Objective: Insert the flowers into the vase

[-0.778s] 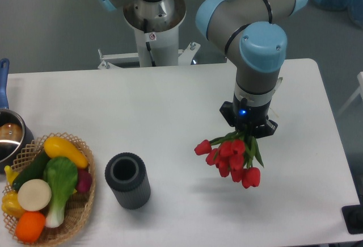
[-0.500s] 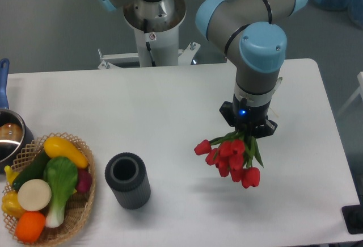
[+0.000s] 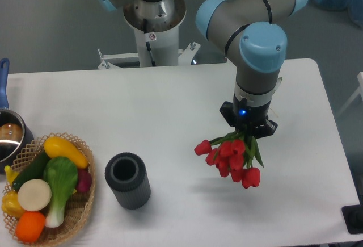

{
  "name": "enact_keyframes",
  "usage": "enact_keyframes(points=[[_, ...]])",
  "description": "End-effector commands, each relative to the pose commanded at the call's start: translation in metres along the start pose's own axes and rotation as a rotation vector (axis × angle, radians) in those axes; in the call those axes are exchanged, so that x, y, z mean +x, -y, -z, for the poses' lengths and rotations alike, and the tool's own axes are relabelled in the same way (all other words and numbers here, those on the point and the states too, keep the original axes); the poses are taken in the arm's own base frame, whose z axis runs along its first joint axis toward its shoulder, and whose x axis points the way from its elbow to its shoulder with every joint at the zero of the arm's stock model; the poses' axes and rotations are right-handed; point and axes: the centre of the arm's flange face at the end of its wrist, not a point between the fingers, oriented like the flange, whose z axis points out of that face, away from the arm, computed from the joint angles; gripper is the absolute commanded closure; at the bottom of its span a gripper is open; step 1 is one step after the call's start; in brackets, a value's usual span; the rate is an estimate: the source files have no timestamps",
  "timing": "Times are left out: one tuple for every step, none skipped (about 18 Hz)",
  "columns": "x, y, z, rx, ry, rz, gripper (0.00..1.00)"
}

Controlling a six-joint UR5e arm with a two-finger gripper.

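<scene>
The flowers [image 3: 231, 157], a bunch of red tulips with green stems and leaves, hang from my gripper [image 3: 248, 130] above the right part of the white table. The gripper points down and is shut on the stems; the blooms droop to the lower left, with a shadow on the table beneath them. The vase [image 3: 127, 180], a short dark ribbed cylinder with an open round mouth, stands upright on the table well to the left of the flowers. Its mouth is empty.
A wicker basket [image 3: 79, 216] of colourful vegetables sits at the front left, next to the vase. A steel pot [image 3: 10, 136] with a blue handle is at the left edge. The arm's base [image 3: 153, 25] stands behind the table.
</scene>
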Motion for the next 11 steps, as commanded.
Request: enact_keyframes(points=[[-0.001,-0.002,0.0,-0.001,-0.001,0.002,1.0],[-0.002,-0.003,0.001,0.001,0.0,0.005,1.0],[-0.004,-0.005,0.003,0.008,0.002,0.007,1.0],[-0.004,-0.004,0.005,0.014,0.004,0.006,1.0],[-0.004,-0.004,0.007,0.019,0.007,0.006,1.0],[-0.005,-0.007,0.015,0.034,0.013,0.013,1.0],[-0.005,-0.007,0.016,0.062,0.006,0.018,1.0],[-0.005,-0.005,0.018,0.091,-0.002,0.019,1.0],[-0.007,-0.006,0.024,0.125,-0.002,0.025,1.0],[-0.008,-0.004,0.028,0.147,-0.003,0.025,1.0],[-0.009,-0.003,0.031,0.169,-0.006,0.027,1.0]])
